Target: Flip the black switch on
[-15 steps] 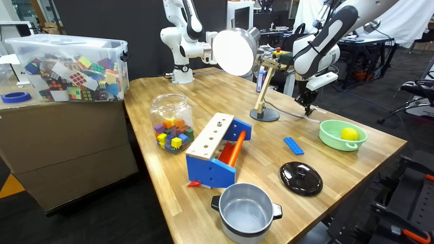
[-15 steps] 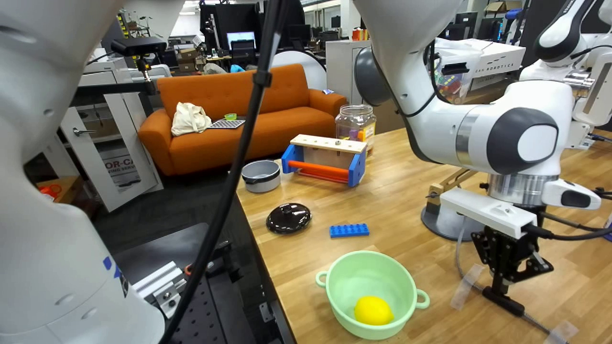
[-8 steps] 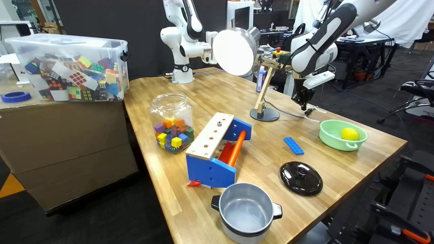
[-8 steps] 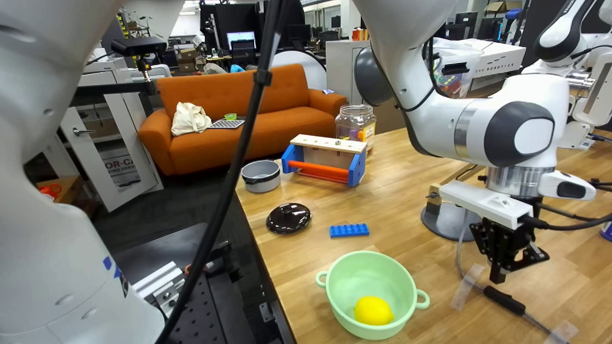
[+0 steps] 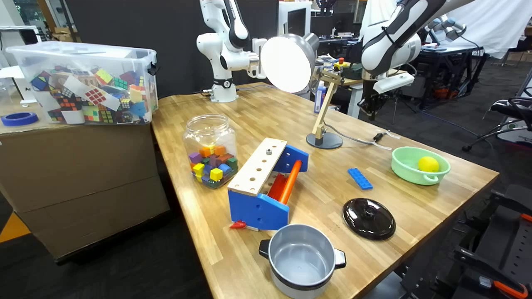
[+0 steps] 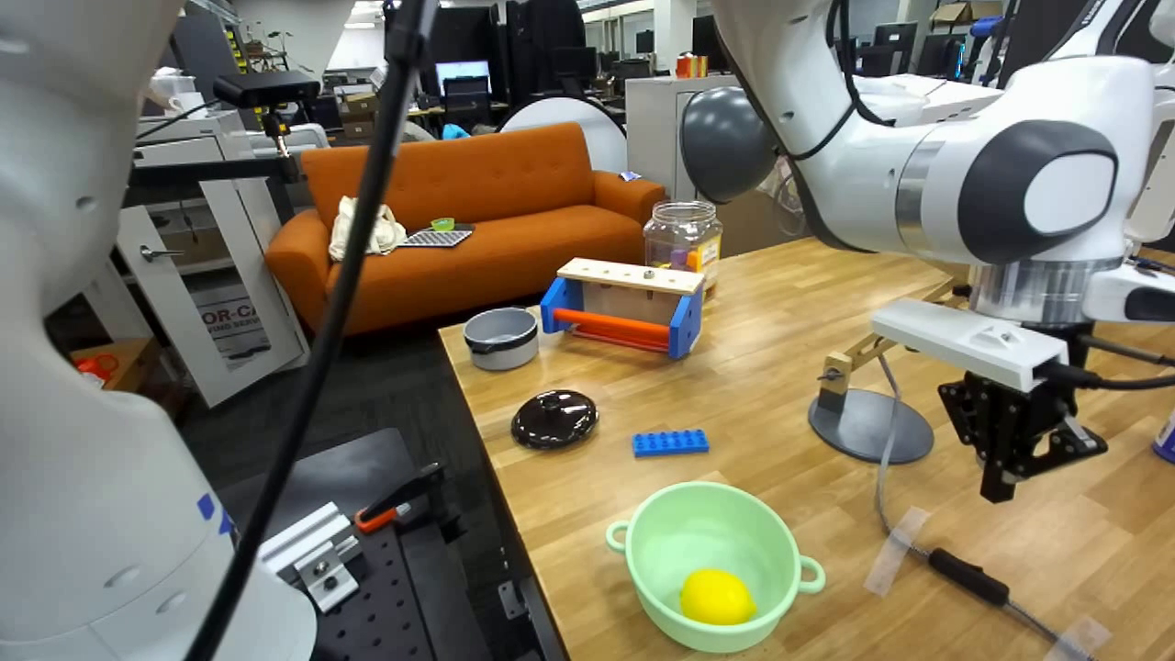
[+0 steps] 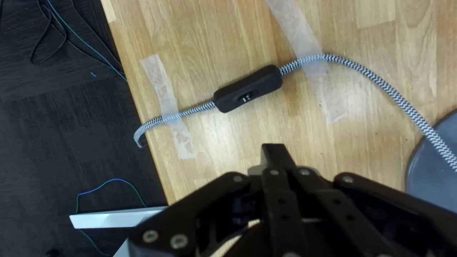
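The black switch [image 7: 248, 89] is a small oblong block on a grey-white braided cord [image 7: 392, 94], taped to the table. It shows in both exterior views [image 5: 378, 136] [image 6: 968, 576]. My gripper [image 7: 276, 153] is shut and empty, its fingers pressed together. In both exterior views the gripper [image 5: 371, 115] [image 6: 999, 487] hangs pointing down, above the table and apart from the switch. The lamp's head [image 5: 286, 62] shows a bright white face in an exterior view. The rocker's exact position is too small to tell.
A green bowl [image 6: 711, 514] with a yellow lemon [image 6: 716, 597] stands near the switch. A blue brick [image 6: 670, 442], a black lid [image 6: 553, 420], a grey pot [image 6: 500, 340] and a toy bench [image 6: 624, 326] lie further off. The lamp base [image 6: 867, 427] is beside the cord. The table edge [image 7: 142, 125] is close.
My gripper has risen from right at the switch to well above it, staying shut. The switch now shows uncovered on the table. The lamp's face is bright white throughout.
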Robot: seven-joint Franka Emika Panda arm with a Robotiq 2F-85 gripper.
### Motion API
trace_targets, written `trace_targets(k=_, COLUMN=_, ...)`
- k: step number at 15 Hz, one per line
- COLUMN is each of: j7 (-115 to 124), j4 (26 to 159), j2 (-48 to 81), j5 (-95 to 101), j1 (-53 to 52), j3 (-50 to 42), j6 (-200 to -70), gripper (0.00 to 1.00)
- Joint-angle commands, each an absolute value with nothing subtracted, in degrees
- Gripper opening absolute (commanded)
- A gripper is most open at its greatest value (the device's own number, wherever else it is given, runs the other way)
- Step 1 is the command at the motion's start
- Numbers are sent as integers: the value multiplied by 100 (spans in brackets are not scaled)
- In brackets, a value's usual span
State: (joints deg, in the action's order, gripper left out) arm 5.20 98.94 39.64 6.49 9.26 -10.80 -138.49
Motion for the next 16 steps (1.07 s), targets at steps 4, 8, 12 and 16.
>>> trace_targets(k=4, j7=420, j4=11153, j2=2670, j5=560, j1=954, j3=-1051, j6=-14541, gripper=0)
trace_targets(k=8, j7=425, j4=12051, j2=1761, j5=527, j1=904, j3=-1016, j6=-14942, gripper=0)
trace_targets(k=12, j7=534, j4=12893, j2=929, j5=552, j1=789, j3=-983, j6=-15306, gripper=0)
trace_targets(k=16, j7=564, j4=13628, j2=168, j5=301, j1=750, j3=-902, j6=-15742, gripper=0)
